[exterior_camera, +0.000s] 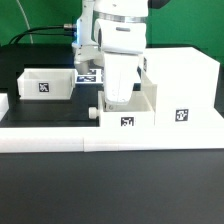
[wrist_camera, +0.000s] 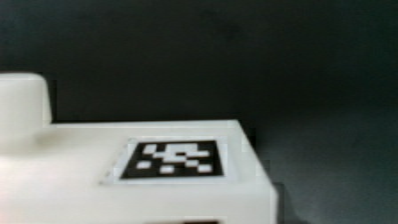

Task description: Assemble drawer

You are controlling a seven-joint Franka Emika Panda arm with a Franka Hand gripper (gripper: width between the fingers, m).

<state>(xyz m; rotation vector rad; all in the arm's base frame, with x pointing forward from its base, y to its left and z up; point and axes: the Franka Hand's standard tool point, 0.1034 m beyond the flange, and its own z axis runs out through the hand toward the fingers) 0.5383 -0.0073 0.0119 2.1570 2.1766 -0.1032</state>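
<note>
white drawer box (exterior_camera: 143,117), open at the top, stands on the black table (exterior_camera: 40,112) near the middle of the scene, its near face carrying a square marker tag (exterior_camera: 127,122) and a short round knob (exterior_camera: 93,113) projecting from its left side; it sits touching the left wall of the larger white cabinet shell (exterior_camera: 185,80), which also bears a tag on its near face. the arm reaches straight down, and the gripper (exterior_camera: 119,98) is lowered to the drawer box's far rim, its fingertips hidden behind the box wall, so whether the claw is wide, narrow or clamped on the wall cannot be told. a second white drawer box (exterior_camera: 30,76) with its own tag lies well apart on the far left. a white rail (exterior_camera: 60,140) runs along the near edge of the table. in the wrist view, the tagged face of the drawer box (wrist_camera: 71,150) fills the foreground, blurred, with the knob (wrist_camera: 18,100) rising beside it against the dark table (wrist_camera: 267,60); no fingers can be made out clearly
</note>
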